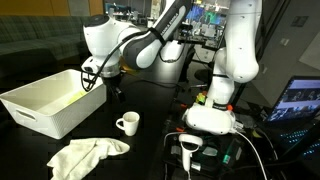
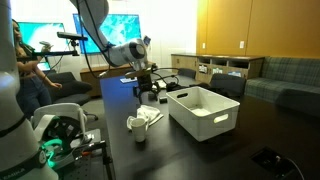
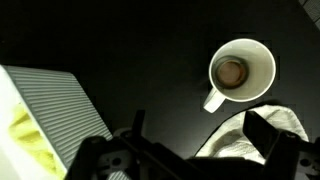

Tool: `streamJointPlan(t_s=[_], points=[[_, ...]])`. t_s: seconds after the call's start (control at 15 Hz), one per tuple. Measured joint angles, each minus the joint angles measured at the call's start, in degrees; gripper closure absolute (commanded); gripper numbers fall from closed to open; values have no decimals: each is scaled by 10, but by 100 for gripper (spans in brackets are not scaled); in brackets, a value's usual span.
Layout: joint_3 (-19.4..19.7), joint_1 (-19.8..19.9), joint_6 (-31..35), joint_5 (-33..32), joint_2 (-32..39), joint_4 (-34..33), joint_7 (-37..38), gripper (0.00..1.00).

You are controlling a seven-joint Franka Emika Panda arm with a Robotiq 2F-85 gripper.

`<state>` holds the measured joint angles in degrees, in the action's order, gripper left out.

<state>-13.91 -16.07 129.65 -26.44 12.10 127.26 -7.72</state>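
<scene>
Dark table (image 1: 150,150), white bin (image 1: 55,100) on it, white mug (image 1: 127,124) near it, crumpled cloth (image 1: 85,155) beside the mug.

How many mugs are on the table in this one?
1. A white mug stands on the dark table, next to the crumpled cloth and apart from the white bin. The bin's inside shows only partly, so another could be hidden there.

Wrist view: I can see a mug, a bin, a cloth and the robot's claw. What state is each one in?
Mug: upright, brown at the bottom.
Bin: open-topped, with a yellow thing inside.
Cloth: crumpled, lying by the mug.
Gripper: open, holding nothing.
</scene>
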Motion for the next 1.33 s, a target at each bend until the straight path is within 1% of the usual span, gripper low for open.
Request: streamJointPlan(t_s=[0.2,0.4,0.73,0.93,1.13,1.33], points=[[0,-5,-42,-1,14,-49,28,0],[0,-13,-69,-1,49,-101,63,0],[9,-50,-94,-1,125,-177,167,0],[13,-69,-100,14,165,-212,217,0],[11,-75,-87,38,188,-222,208,0],[8,-67,-34,57,189,-194,154,0]])
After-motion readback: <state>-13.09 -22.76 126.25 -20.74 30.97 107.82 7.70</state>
